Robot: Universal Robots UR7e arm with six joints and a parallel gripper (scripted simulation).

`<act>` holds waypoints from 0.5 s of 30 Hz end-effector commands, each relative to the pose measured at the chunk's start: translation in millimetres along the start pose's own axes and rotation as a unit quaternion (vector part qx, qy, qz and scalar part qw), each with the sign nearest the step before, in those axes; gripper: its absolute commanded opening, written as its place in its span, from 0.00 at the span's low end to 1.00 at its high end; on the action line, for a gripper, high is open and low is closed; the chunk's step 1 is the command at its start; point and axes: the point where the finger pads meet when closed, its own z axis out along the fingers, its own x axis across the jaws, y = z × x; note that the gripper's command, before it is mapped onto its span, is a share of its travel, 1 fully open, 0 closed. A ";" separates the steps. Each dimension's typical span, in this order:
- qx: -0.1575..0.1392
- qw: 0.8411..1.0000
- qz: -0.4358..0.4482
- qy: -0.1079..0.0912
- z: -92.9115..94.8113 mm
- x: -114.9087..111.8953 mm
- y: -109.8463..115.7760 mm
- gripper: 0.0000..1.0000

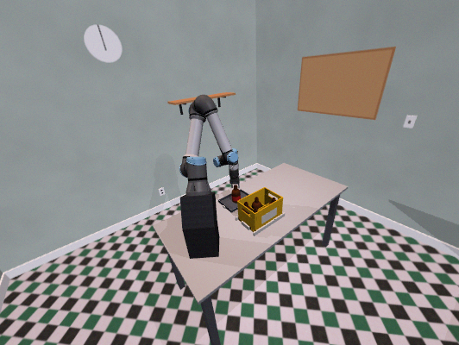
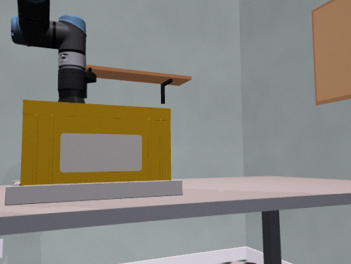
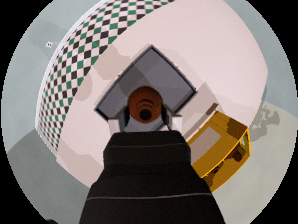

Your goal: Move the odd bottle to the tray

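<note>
A brown bottle with a red label (image 1: 235,197) (image 3: 145,95) stands upright on the dark tray (image 1: 226,202) (image 3: 151,62). My gripper (image 1: 235,185) (image 3: 145,111) is open, directly above that bottle; the wrist view shows one finger on each side of its mouth, and neither looks closed on it. The yellow crate (image 1: 247,221) (image 2: 99,123) (image 3: 225,145) stands beside the tray. Brown bottle tops, one of them a taller-looking bottle (image 1: 257,202), show inside it. The crate walls hide most of those bottles, and their neck widths are too small to compare. In the exterior view the crate hides the tray and fingertips.
Low pale strips, one a light grey rail (image 2: 95,192), lie on the table (image 1: 298,185) (image 2: 231,189) along the crate's sides. The crate's rim rises close to the tray on one side. A wall shelf (image 1: 222,95) (image 2: 132,75) is behind the arm.
</note>
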 end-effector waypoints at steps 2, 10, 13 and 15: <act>0.000 1.000 0.000 0.000 -2.3 0.2 -0.3 1.00; 0.000 1.000 0.000 0.000 -12.1 0.2 -0.3 1.00; 0.000 1.000 0.000 0.000 -13.8 0.2 -0.3 1.00; 0.000 1.000 0.000 0.000 -17.8 0.2 -0.3 1.00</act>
